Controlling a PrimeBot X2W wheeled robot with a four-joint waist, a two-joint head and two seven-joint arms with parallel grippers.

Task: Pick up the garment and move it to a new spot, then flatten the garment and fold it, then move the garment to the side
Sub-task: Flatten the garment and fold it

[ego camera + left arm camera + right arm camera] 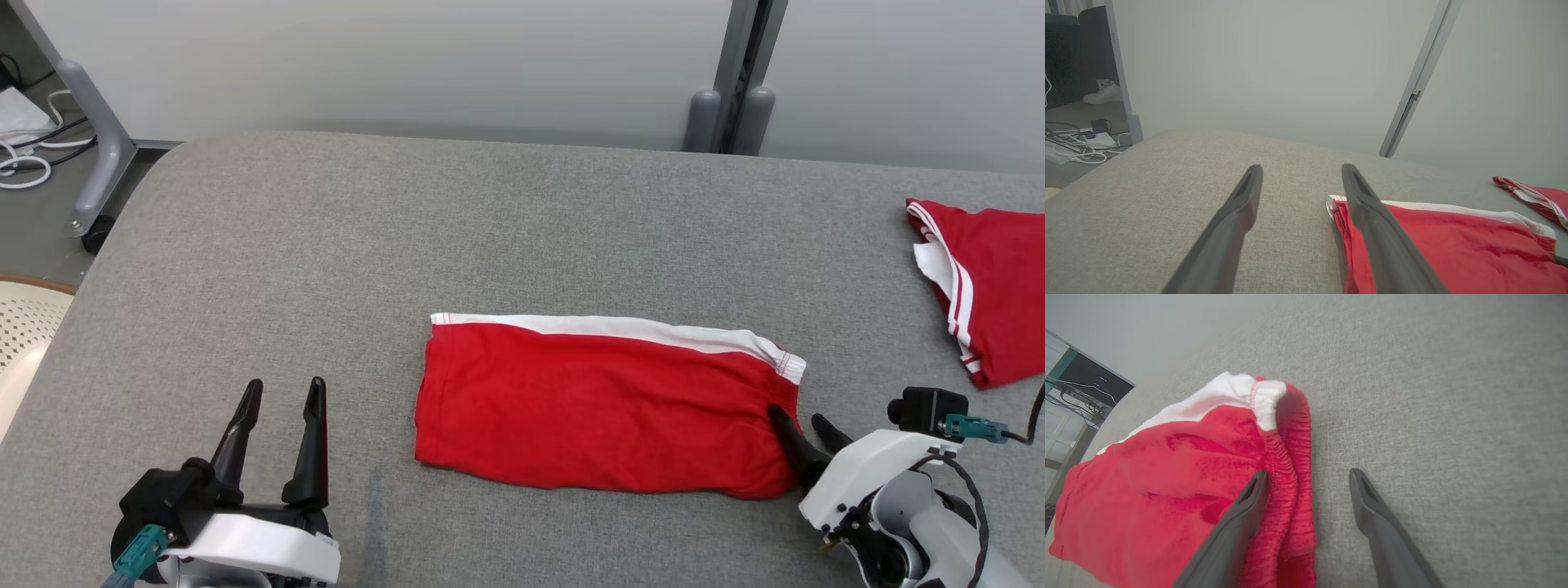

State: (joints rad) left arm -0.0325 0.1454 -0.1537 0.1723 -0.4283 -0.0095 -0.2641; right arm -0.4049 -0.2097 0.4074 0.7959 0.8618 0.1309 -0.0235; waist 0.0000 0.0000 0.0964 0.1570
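A pair of red shorts (600, 404) with a white side stripe lies folded in a flat rectangle at the middle of the grey table (522, 229). My right gripper (802, 426) is open at the shorts' right end, the elastic waistband (1286, 469): one finger (1249, 502) rests over the red cloth, the other (1372, 506) over bare table. My left gripper (282, 396) stands open to the left of the shorts, a little short of their hem (1337, 208), with nothing between its fingers.
A second red garment (992, 286) with white trim lies at the table's right edge. A grey stand leg (98, 155) and cables (24, 155) are on the floor at the back left, and a perforated pale basket (24, 327) sits left of the table.
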